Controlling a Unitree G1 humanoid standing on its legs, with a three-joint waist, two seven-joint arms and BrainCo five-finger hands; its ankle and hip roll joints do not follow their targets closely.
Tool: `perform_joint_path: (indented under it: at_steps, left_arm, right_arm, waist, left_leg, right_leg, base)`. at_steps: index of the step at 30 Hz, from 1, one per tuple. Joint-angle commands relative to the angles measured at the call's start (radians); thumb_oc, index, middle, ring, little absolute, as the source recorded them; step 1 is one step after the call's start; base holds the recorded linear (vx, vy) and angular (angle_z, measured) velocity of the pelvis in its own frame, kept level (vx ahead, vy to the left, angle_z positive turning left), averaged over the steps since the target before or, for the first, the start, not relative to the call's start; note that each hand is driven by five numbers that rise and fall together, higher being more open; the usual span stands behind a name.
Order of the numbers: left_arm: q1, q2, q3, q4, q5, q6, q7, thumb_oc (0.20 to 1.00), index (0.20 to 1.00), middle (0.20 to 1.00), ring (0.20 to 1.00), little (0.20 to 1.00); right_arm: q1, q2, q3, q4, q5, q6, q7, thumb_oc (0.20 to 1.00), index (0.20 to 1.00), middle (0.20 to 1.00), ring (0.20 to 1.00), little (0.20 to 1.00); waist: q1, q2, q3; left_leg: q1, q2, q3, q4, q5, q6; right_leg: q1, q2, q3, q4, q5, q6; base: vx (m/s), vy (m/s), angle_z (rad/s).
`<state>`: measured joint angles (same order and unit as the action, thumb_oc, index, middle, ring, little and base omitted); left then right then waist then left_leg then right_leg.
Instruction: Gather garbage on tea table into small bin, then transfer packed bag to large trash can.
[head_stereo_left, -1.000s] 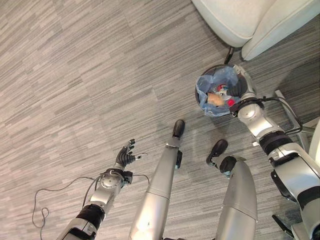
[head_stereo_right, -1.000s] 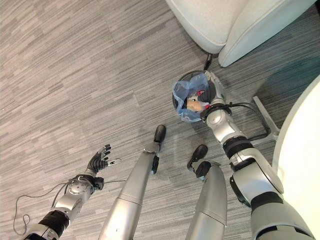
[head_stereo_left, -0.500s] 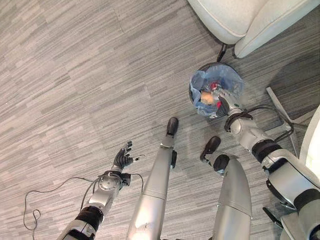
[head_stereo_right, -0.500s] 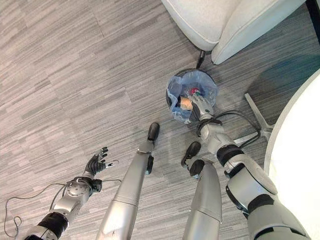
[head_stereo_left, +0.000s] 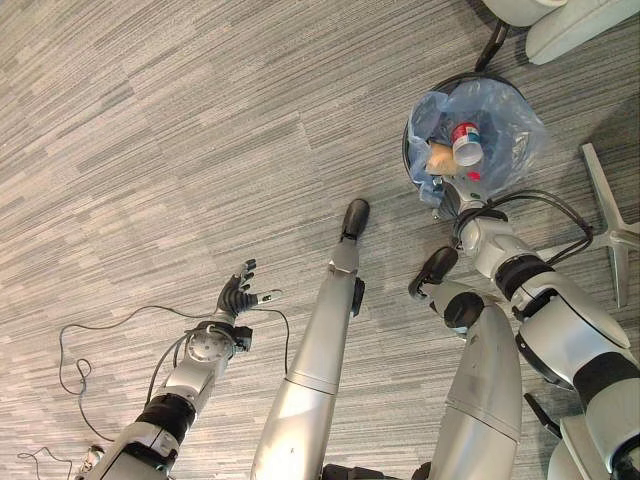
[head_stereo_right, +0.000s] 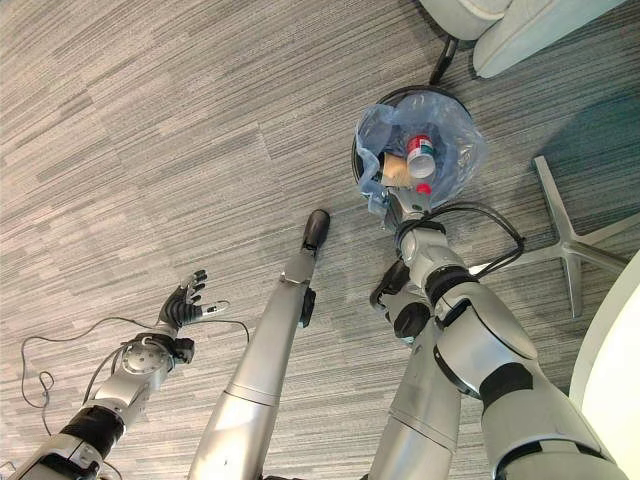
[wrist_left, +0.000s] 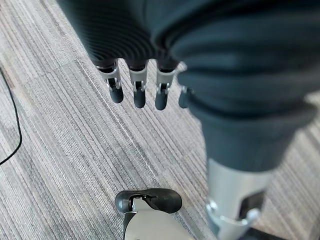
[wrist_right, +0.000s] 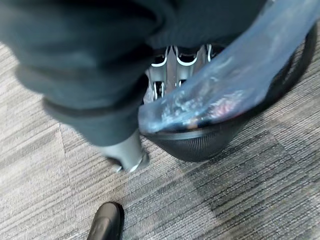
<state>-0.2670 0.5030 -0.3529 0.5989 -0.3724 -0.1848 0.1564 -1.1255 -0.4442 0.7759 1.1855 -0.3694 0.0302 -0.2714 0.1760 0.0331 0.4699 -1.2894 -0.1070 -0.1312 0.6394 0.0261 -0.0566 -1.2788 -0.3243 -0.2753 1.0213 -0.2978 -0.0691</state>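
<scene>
Grey carpet underfoot; right hand (wrist_right: 175, 70) at the bin's (head_stereo_left: 418, 178) near rim, grip on the bag (head_stereo_left: 500, 115) unclear; left hand (head_stereo_left: 238, 297) open, empty. Next, likely lifting the bag.

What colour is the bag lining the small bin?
Translucent blue bag, clearest in the left eye view.

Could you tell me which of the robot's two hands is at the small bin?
The right hand, at the blue bag on the small bin's near rim; the left hand hangs open over bare floor.
</scene>
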Motion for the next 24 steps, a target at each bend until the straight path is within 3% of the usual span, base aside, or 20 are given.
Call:
perform_joint_path:
  at_steps: [1,9,13,15,20,24]
  left_arm:
    - [0.028,-0.022,-0.003,0.028,0.016,-0.012,0.002,1.000,1.000,1.000,1.000,1.000]
    - [0.030,-0.030,0.020,0.026,0.020,-0.006,-0.001,1.000,1.000,1.000,1.000,1.000]
    - [0.038,-0.048,0.045,0.028,0.026,0.007,-0.007,1.000,1.000,1.000,1.000,1.000]
    - [0.056,-0.056,0.074,0.027,0.036,0.016,-0.016,1.000,1.000,1.000,1.000,1.000]
    - [0.076,-0.058,0.100,0.028,0.048,0.023,-0.021,1.000,1.000,1.000,1.000,1.000]
    - [0.137,-0.069,0.140,0.021,0.058,0.032,-0.023,1.000,1.000,1.000,1.000,1.000]
  right_arm:
    - [0.024,-0.038,0.031,-0.031,0.044,-0.010,-0.004,0.200,0.200,0.200,0.200,0.200]
    - [0.048,-0.057,-0.036,-0.135,0.120,-0.027,-0.019,0.200,0.200,0.200,0.200,0.200]
    - [0.132,-0.052,-0.137,-0.305,0.200,-0.050,-0.032,0.200,0.200,0.200,0.200,0.200]
    - [0.257,-0.057,-0.242,-0.493,0.269,-0.085,-0.030,0.200,0.200,0.200,0.200,0.200]
    - [0.357,-0.048,-0.309,-0.650,0.306,-0.120,-0.019,0.200,0.200,0.200,0.200,0.200]
    - [0.520,0.013,-0.392,-0.851,0.378,-0.168,0.015,0.200,0.200,0.200,0.200,0.200]
  waist:
    - [0.001,0.040,-0.048]
    - [-0.014,0.030,-0.059]
    - [-0.025,0.015,-0.071]
    - [-0.042,0.002,-0.076]
    - [-0.058,-0.014,-0.080]
    - [-0.087,-0.042,-0.094]
  left_leg:
    - [0.070,-0.002,0.025,0.034,-0.153,0.041]
    - [0.118,0.010,0.028,-0.009,-0.147,0.038]
    - [0.211,0.018,0.031,-0.077,-0.138,0.035]
    - [0.349,0.030,0.027,-0.167,-0.126,0.029]
    - [0.478,0.038,0.026,-0.241,-0.118,0.023]
    - [0.717,0.063,0.042,-0.377,-0.098,0.011]
  right_leg:
    - [0.019,0.049,0.082,-0.189,0.071,0.125]
    - [0.068,0.064,0.078,-0.233,0.088,0.133]
    - [0.157,0.075,0.068,-0.306,0.110,0.140]
    - [0.287,0.083,0.051,-0.395,0.137,0.151]
    - [0.417,0.092,0.037,-0.487,0.166,0.159]
    - [0.652,0.116,0.018,-0.645,0.209,0.173]
  base:
    - [0.00,0.000,0.00]
    - [-0.01,-0.006,-0.02]
    - [-0.05,-0.016,-0.04]
    - [-0.07,-0.049,-0.07]
    - [-0.01,-0.019,0.01]
    - [0.04,-0.020,-0.16]
